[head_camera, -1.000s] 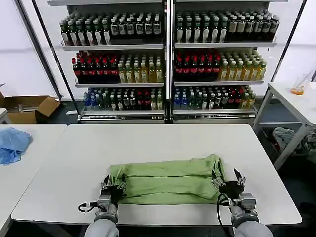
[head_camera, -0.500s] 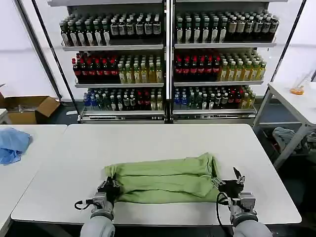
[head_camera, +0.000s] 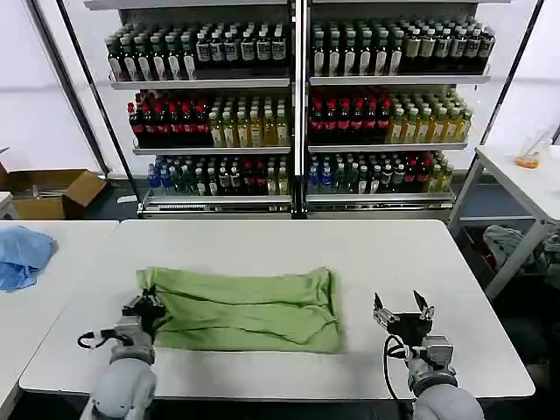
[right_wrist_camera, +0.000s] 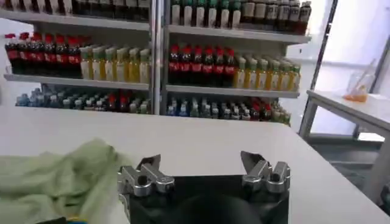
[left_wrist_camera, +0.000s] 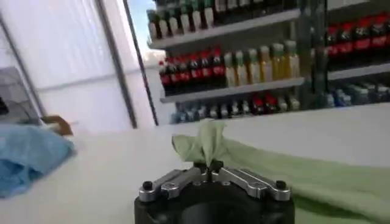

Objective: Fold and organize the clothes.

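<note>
A white table [head_camera: 289, 241] spans the head view, with shelves of bottled drinks [head_camera: 297, 105] standing behind it. Lying on the table's near half, toward the robot's left, is the light green shirt [head_camera: 245, 308], folded into a long flat band with its far edge fairly straight and its near right corner rumpled. On a second white table [head_camera: 26, 306] at the robot's left sits a crumpled light blue cloth [head_camera: 22, 255], well apart from the shirt; a cardboard box [head_camera: 48, 191] rests on the floor beyond it. The left gripper [head_camera: 145, 308] sits at the shirt's left end, its jaws clenched on a bunched tuft of the green fabric, which the left wrist view shows rising from between the fingers [left_wrist_camera: 210, 165]. The right gripper [head_camera: 402, 311] hovers over bare tabletop near the shirt's right end but apart from it, jaws spread and holding nothing; the right wrist view shows both fingertips [right_wrist_camera: 149, 163] wide apart with the shirt [right_wrist_camera: 55, 176] lying beside them.
</note>
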`<act>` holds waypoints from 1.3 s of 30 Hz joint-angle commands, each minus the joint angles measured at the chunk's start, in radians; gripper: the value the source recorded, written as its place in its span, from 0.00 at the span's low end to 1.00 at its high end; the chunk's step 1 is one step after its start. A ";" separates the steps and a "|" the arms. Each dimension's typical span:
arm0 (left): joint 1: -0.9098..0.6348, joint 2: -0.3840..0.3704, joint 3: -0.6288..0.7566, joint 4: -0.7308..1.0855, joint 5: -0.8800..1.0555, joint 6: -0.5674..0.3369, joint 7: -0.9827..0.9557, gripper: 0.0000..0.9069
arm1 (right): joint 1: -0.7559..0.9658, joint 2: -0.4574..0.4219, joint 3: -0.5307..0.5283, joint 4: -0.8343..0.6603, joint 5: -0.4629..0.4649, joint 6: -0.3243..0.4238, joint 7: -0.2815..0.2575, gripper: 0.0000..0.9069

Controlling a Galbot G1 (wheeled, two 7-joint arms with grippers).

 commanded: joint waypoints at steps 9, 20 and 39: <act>-0.050 0.006 0.034 -0.225 -0.677 0.047 0.072 0.03 | 0.015 -0.011 -0.003 -0.010 0.002 0.001 -0.004 1.00; -0.089 -0.113 0.184 -0.172 -0.764 0.035 -0.011 0.03 | 0.031 0.002 -0.011 -0.023 0.000 0.006 -0.011 1.00; -0.201 -0.230 0.407 0.049 -0.618 -0.010 -0.077 0.06 | 0.058 0.009 -0.017 -0.055 -0.001 0.015 -0.018 1.00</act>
